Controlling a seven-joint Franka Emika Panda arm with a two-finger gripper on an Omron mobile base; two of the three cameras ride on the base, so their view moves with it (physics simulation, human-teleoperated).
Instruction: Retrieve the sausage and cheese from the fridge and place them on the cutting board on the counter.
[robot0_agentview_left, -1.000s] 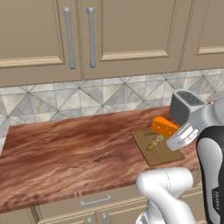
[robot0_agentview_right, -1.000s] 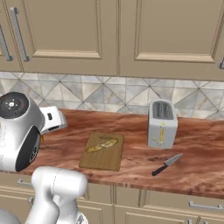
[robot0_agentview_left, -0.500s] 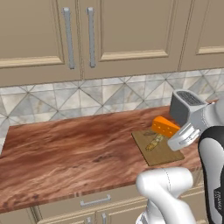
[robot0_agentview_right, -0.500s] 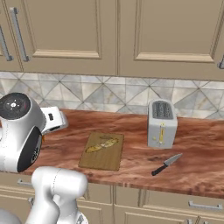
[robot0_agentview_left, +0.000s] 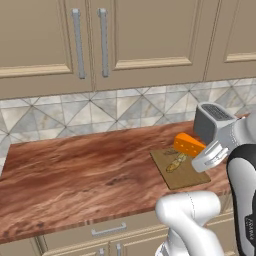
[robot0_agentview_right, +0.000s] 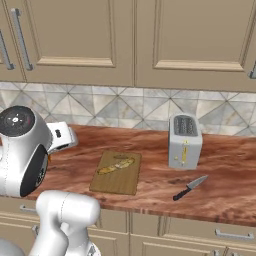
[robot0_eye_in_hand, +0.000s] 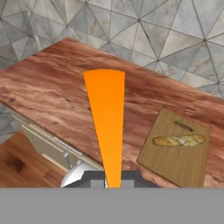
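I'm looking at a kitchen wall: beige cabinets (robot0_agentview_right: 135, 40) above a grey tiled backsplash (robot0_agentview_right: 125, 107) and the reddish table (robot0_agentview_left: 80, 170). The cheese (robot0_eye_in_hand: 107, 127) is held up in the air, pinched at its narrow end by my gripper (robot0_eye_in_hand: 113, 183), which is clamped tight on it; in the hand view the wedge hangs over the table, beside the board (robot0_eye_in_hand: 175, 153). From the left base view the cheese (robot0_agentview_left: 188, 145) sits above the board's (robot0_agentview_left: 182, 172) far edge, just in front of the toaster (robot0_agentview_left: 212, 122). On the board (robot0_agentview_right: 116, 172) lies a pale, bread-like roll (robot0_agentview_right: 116, 164). Right of it stands the toaster (robot0_agentview_right: 184, 142), with a knife (robot0_agentview_right: 190, 187) in front of it.
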